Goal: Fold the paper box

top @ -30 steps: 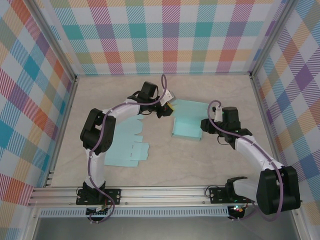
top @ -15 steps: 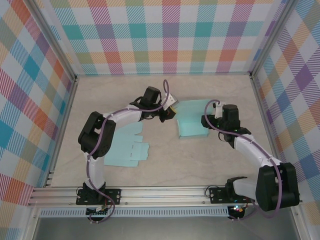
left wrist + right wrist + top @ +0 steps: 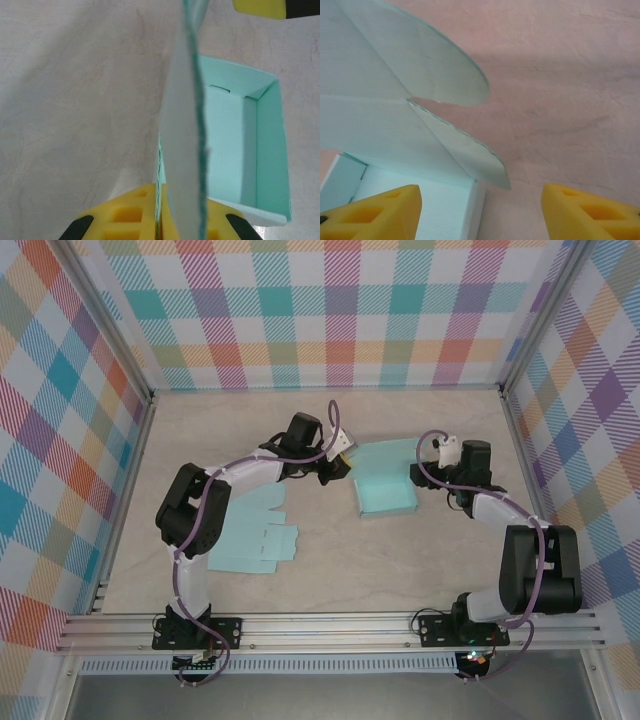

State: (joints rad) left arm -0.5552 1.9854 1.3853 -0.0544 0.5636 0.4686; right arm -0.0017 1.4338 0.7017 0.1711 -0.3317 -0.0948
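Left gripper (image 3: 338, 462) clamped on the upright flap edge of the teal paper box (image 3: 386, 495). Right gripper (image 3: 480, 210) spread wide, holding nothing. Box corner just ahead; bare beige tabletop (image 3: 560, 100) to its right.

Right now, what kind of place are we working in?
Probably a lab test cell: plaid-print panel walls enclose a beige marble-look tabletop, with an aluminium mounting rail along its near edge.

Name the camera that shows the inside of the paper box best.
Left wrist: the paper box lies open, floor and walls plain. Top external shows it small from above; right wrist catches its flaps and one corner.
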